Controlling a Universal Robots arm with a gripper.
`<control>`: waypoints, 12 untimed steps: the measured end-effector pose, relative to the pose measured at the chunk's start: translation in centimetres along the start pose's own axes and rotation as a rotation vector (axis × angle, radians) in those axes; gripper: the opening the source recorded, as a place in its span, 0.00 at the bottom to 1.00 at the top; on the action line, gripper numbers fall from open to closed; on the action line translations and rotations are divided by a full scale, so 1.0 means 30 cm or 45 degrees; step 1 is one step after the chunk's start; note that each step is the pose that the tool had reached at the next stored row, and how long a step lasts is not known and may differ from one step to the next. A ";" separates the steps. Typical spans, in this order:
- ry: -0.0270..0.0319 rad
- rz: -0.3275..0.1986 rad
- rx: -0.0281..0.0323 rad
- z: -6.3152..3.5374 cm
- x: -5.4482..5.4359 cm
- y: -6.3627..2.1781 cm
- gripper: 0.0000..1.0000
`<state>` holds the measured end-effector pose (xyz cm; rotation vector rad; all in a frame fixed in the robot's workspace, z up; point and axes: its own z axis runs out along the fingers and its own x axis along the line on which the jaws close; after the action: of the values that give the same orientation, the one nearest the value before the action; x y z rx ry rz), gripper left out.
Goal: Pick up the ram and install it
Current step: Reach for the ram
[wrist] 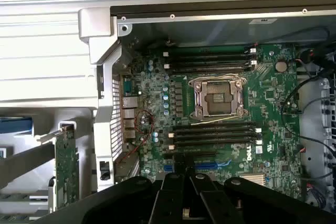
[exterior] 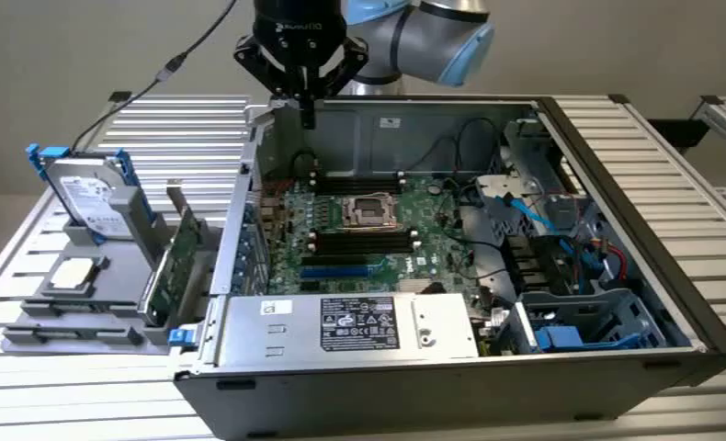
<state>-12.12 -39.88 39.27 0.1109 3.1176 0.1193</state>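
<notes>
Your gripper (exterior: 308,113), pinched shut on nothing, hovers at eleven o'clock of the motherboard (exterior: 436,220) in the exterior view. Where the ram lies, you cannot tell. The memory slots (wrist: 215,136) look bare. Pickup seems not yet begun, and it calls for parted jaws.

Flat green circuit mobo (exterior: 338,241): long black slots (wrist: 215,135), square silver metal CPU socket (wrist: 218,98). Dark grey metal PC case (exterior: 461,390); white sticker (exterior: 359,323), blk print. Matte black gripper (exterior: 308,115). Boxy silver hard drive (exterior: 87,197), blue rails. Pale grey metal table (exterior: 675,184), ribbed stripes.
</notes>
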 end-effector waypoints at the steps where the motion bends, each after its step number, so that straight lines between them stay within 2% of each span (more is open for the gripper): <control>1: 0.0000 0.000 -0.0004 0.000 0.000 0.000 0.11; 11: 0.0006 0.000 -0.0039 0.000 0.001 0.000 0.11; 12: 0.0074 0.000 -0.0042 0.001 0.006 -0.001 0.11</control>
<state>-12.30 -39.89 39.25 0.1113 3.1231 0.1250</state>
